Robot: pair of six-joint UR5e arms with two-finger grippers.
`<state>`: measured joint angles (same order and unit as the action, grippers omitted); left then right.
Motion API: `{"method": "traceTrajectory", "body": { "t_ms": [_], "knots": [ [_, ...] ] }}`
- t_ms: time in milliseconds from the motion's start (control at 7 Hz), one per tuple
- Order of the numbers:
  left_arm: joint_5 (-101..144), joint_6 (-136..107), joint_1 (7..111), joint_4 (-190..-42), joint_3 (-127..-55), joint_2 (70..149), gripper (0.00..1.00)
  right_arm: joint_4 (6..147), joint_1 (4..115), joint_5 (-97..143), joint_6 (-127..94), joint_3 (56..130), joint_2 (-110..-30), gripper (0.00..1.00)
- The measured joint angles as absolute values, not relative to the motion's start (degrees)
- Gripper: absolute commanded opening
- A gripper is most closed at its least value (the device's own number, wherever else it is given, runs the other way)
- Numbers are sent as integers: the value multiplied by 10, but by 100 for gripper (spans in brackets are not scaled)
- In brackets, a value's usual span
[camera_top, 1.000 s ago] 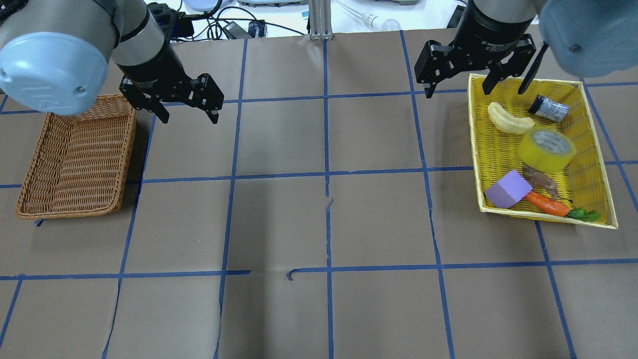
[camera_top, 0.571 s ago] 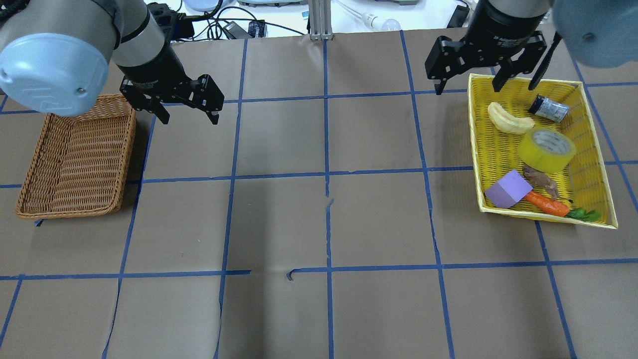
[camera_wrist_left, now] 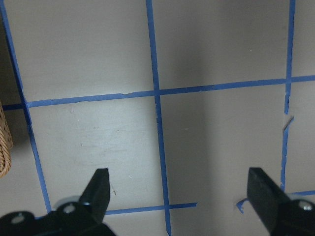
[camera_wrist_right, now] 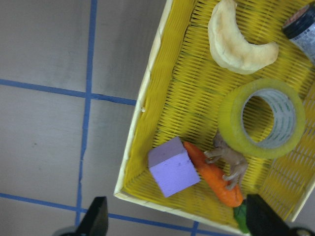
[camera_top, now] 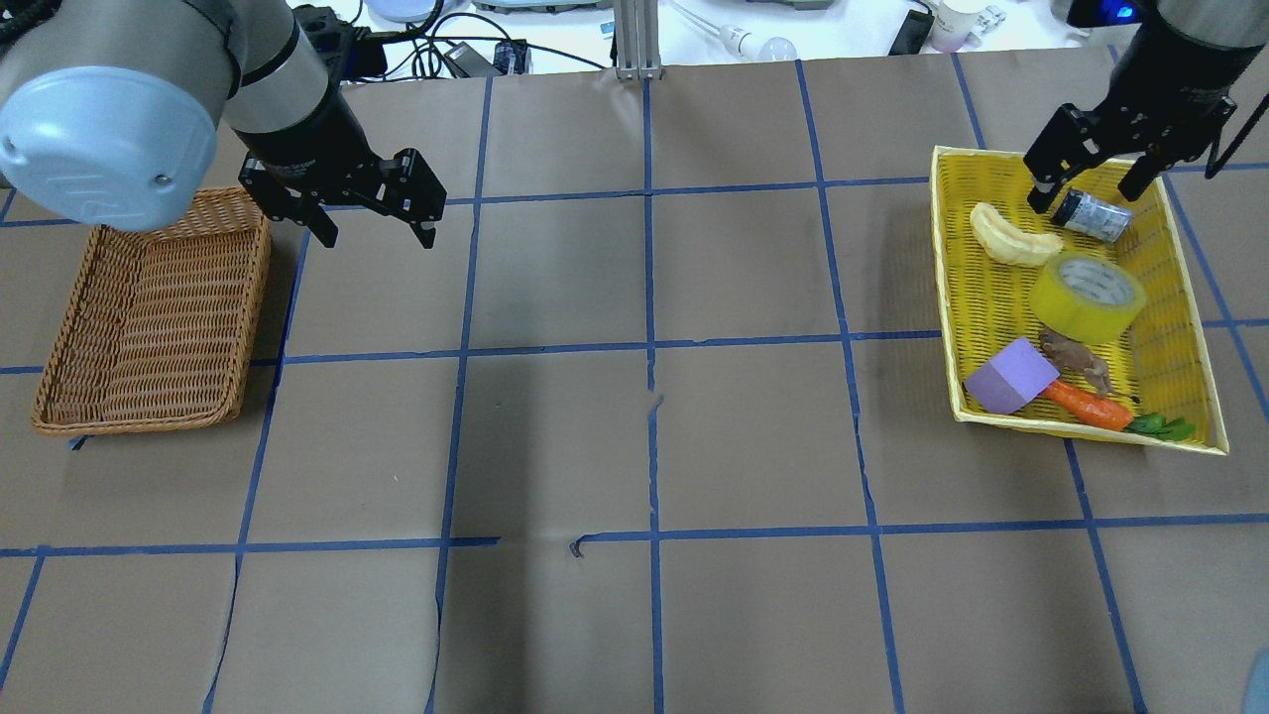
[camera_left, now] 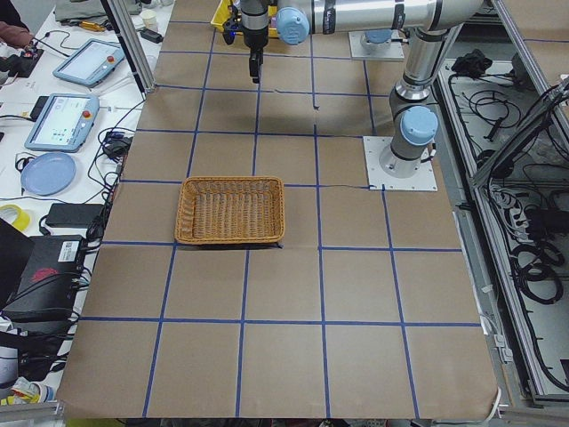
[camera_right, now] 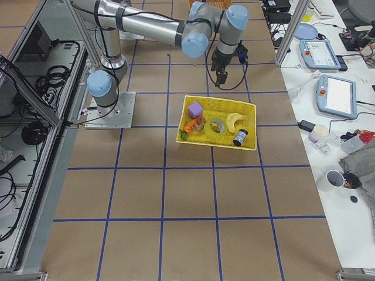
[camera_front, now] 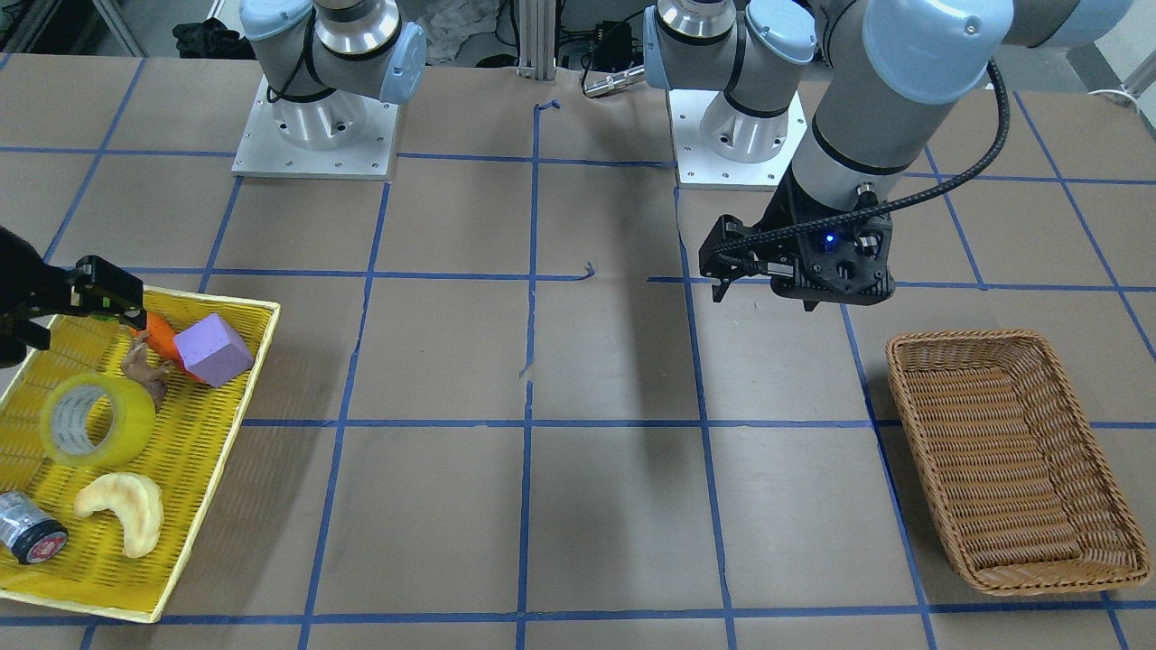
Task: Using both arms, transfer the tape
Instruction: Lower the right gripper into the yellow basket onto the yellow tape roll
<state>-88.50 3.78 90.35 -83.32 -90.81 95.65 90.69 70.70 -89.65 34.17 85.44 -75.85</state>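
The yellow tape roll (camera_top: 1086, 297) lies flat in the yellow tray (camera_top: 947, 297) at the table's right. It also shows in the front view (camera_front: 97, 422) and in the right wrist view (camera_wrist_right: 268, 118), grey core up. My right gripper (camera_top: 1086, 193) is open and empty, hovering over the tray's near end, short of the tape. In its wrist view (camera_wrist_right: 179, 221) the tape is up and right of its fingers. My left gripper (camera_top: 377, 233) is open and empty above bare table beside the wicker basket (camera_top: 149, 317); it also shows in the front view (camera_front: 763, 298) and in its wrist view (camera_wrist_left: 179, 187).
The tray also holds a cream crescent (camera_top: 1011, 238), a small dark cylinder (camera_top: 1091, 215), a purple cube (camera_top: 1011, 375), a carrot (camera_top: 1091, 405) and a brown figure (camera_top: 1081, 359). The wicker basket is empty. Blue tape lines grid the brown table.
My right arm has swung to the right and its gripper now hangs over the tray's near end, by the carrot. The left arm and the tape have not moved.
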Motion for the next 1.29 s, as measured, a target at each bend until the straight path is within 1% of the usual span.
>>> {"method": "traceTrajectory", "body": {
  "t_ms": [143,429,714,857,1000,1143,1286],
  "knots": [
    [-885,38,904,-833,-908,957,100,955,691,-899,400,886,-740,100],
    [-885,38,904,-833,-909,957,100,1081,669,-903,467,956,-708,87],
    [-884,38,904,-833,-909,957,100,1115,664,-920,482,978,-694,85],
    [-884,38,904,-833,-909,957,100,1118,664,-931,483,982,-686,77],
    [-883,38,904,-833,-909,957,100,1119,664,-940,483,985,-679,40],
    [-883,38,904,-833,-910,957,100,1118,664,-944,483,987,-675,12],
    [-883,38,904,-833,-910,957,100,1117,664,-946,484,988,-673,0]
  ]
}}
